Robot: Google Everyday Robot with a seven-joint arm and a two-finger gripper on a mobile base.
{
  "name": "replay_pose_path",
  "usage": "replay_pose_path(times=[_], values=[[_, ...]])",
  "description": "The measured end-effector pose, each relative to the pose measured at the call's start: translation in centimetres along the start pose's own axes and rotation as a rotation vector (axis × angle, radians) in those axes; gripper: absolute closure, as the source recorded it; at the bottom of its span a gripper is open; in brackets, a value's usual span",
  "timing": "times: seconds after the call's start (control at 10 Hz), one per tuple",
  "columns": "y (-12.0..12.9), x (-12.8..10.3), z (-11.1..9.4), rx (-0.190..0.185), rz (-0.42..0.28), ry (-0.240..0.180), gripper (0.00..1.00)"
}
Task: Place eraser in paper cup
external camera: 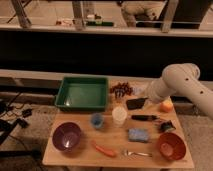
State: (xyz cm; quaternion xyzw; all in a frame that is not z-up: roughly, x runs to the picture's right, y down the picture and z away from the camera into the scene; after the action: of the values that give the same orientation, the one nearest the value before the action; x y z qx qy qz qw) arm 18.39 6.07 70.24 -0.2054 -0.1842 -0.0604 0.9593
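Reaching pose: the white arm [181, 86] enters from the right with its elbow high; the forearm slopes down and left over the rear of the counter [80, 156].
Claw [143, 101]: at the forearm's tip, pressed together on the eraser [134, 104].
Eraser: at the claw tip, behind and right of the paper cup [119, 115], near but not touching it.
Paper cup: upright at mid-counter, with the blue cup [97, 120] to its left.

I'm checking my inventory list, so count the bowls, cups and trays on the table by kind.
Bowls: 2 (purple bowl, orange bowl)
Cups: 2 (blue cup, paper cup)
Trays: 1 (green tray)
Total: 5
Gripper, shut on the eraser, hangs between the paper cup and the orange.
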Motion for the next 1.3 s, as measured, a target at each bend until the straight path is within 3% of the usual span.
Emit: replay_pose_path(times=[0.5,1.0,1.3], values=[[1.4,-5.9,1.1,-0.017,-0.132,-0.145,1.0],[2.4,-11.5,3.3,-0.034,-0.294,-0.165,1.0],[1.7,-12.2,5.4,-0.04,-0.36,-0.197,1.0]])
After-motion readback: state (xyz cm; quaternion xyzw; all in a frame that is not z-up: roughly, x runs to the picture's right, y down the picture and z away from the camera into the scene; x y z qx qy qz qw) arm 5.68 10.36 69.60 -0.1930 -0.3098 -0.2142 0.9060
